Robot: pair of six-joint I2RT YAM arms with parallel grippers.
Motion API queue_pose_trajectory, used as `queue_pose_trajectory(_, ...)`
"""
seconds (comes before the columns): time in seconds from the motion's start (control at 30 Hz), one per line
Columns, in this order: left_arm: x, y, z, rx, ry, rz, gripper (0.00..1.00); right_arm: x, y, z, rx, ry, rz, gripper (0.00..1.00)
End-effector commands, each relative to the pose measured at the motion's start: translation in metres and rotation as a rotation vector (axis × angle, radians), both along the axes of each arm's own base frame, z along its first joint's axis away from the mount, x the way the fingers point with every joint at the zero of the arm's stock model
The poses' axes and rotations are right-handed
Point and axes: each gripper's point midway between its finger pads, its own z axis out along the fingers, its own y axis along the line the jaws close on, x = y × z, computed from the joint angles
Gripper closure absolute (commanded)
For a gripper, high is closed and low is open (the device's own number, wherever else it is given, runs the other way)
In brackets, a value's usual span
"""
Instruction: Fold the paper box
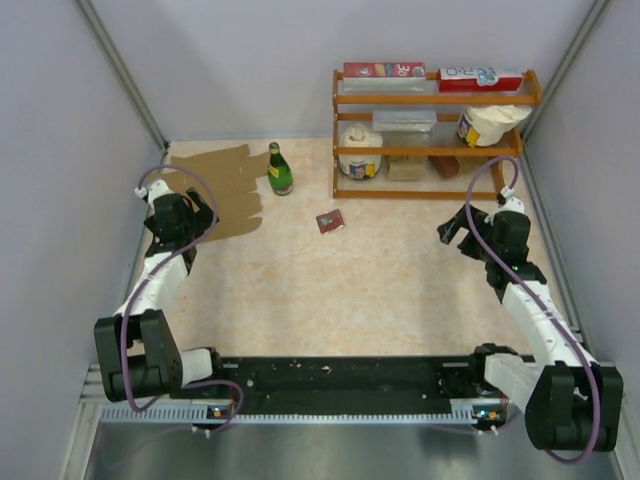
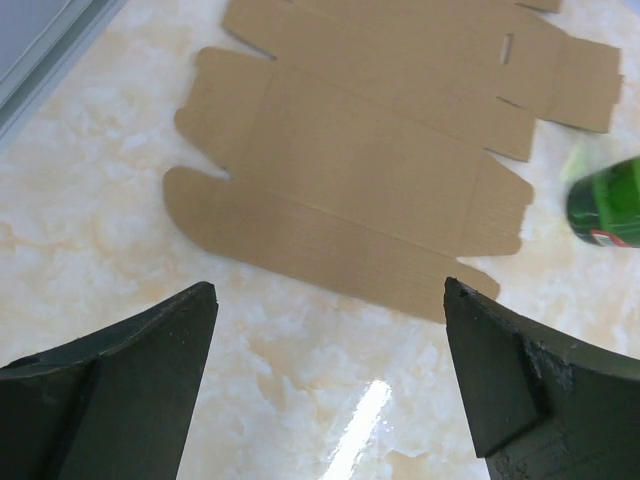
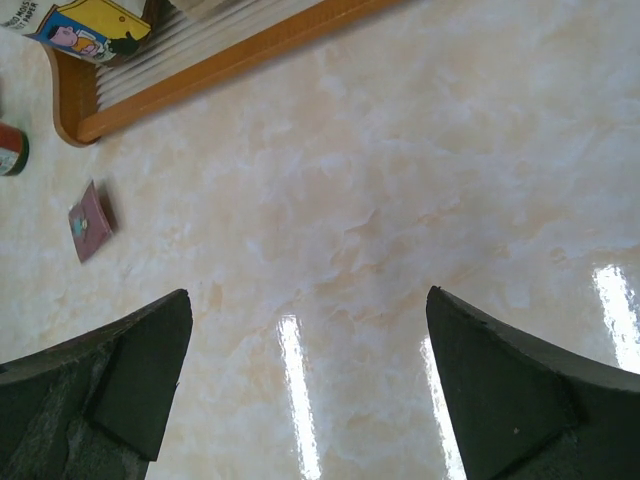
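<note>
Left gripper (image 2: pixel 328 300) has its fingers spread wide with nothing between them, hanging well above the table (image 1: pixel 380 290) at the far left. The box (image 2: pixel 350 170) is right in front of it, lying flat as an unfolded brown sheet with its rounded flaps and slits showing. The near edge of the sheet sits just ahead of the fingertips, and I can't see any contact with it. The sheet lies in the far-left corner of the table, near the wall.

A green bottle (image 1: pixel 279 170) stands upright just beside the sheet's right edge. From the top view it looks close enough to maybe touch, but I can't tell.

Right gripper (image 3: pixel 308 300) is also wide open and holding nothing, over bare table on the right side, well away from the box. Ahead and to its left a small dark-red card (image 3: pixel 92 220) lies flat on the table, between the bottle and a wooden shelf (image 1: pixel 430 98). The shelf stands at the back right, loaded with cartons and tubs.
</note>
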Motion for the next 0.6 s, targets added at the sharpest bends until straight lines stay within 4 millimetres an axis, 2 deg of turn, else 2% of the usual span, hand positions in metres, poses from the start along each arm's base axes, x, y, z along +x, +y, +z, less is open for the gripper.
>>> queue_pose_trajectory(0.0,0.005,0.008,0.001,-0.055,-0.002,0.019,0.01,0.012,0.008,0.022,0.03,-0.061,0.041,0.01)
queue_pose_trajectory(0.2,0.015,0.029,0.004,-0.014,0.018,0.062,0.01,0.014,0.007,0.007,0.014,-0.017,0.043,0.02)
queue_pose_trajectory(0.43,0.031,0.069,0.006,0.028,0.067,0.105,0.04,0.022,0.006,-0.013,0.012,0.034,0.045,0.03)
queue_pose_trajectory(0.57,0.041,0.088,0.009,0.054,0.084,0.105,0.07,0.029,0.013,-0.02,0.037,0.058,0.079,0.03)
